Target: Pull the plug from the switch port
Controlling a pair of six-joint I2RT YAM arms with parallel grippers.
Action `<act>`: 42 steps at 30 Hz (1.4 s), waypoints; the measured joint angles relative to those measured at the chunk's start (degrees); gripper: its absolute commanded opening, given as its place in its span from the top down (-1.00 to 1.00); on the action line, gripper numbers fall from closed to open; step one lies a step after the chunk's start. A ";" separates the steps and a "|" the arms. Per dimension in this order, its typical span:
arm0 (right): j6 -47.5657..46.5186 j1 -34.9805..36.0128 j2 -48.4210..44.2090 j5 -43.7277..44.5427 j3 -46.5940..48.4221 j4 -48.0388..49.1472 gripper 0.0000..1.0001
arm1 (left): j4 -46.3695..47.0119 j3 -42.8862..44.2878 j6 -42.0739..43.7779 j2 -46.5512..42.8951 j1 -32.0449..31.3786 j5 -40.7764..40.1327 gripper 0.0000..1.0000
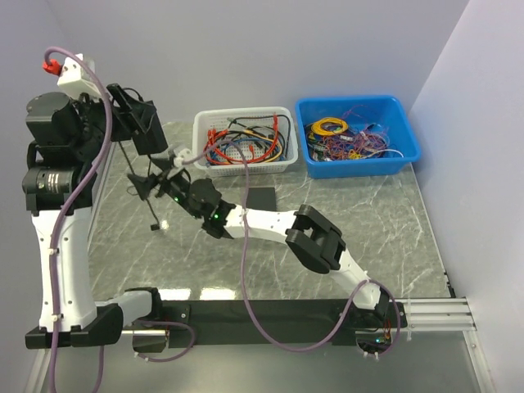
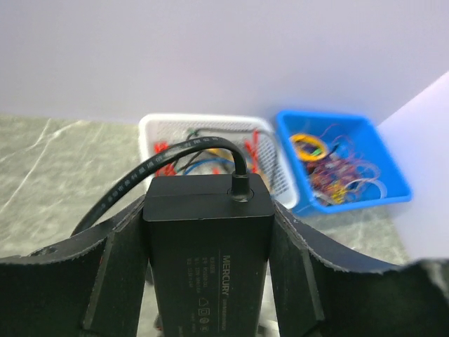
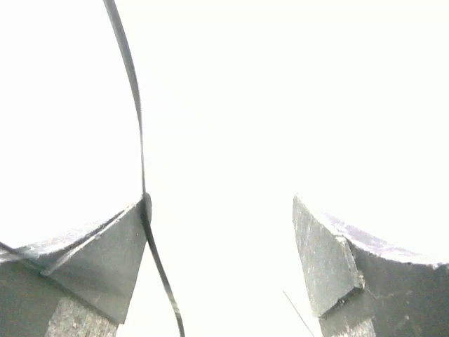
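Left wrist view shows the left hand (image 2: pixel 208 221) clamped on the switch (image 2: pixel 208 260), held above the desk (image 2: pixel 56 154), apparently to brace it. The plug (image 2: pixel 240 185) sits in its far edge. The right hand (image 3: pixel 221 260) gapes, with the cable (image 3: pixel 137 133) against one finger, seemingly ready to grasp and pull.

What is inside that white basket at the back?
A tangle of loose cables, red, black, yellow, blue and orange. They partly cover the floor of the white basket, which still shows between them.
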 measured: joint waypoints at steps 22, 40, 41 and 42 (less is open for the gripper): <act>-2.78 -1.81 6.64 -0.68 8.66 -9.60 -0.75 | 1.84 4.48 -5.95 0.26 -1.09 1.33 0.99; -5.97 -4.39 6.29 -3.82 2.84 -18.18 1.00 | -1.22 8.87 -5.44 0.22 -1.09 0.87 0.99; -5.99 -4.39 4.33 -4.37 -0.24 -18.21 1.00 | -1.79 8.87 -5.29 0.31 -1.09 0.42 0.99; -6.01 -4.37 2.21 -4.68 -3.15 -18.43 1.00 | -2.25 8.87 -5.05 0.39 -1.09 0.11 0.99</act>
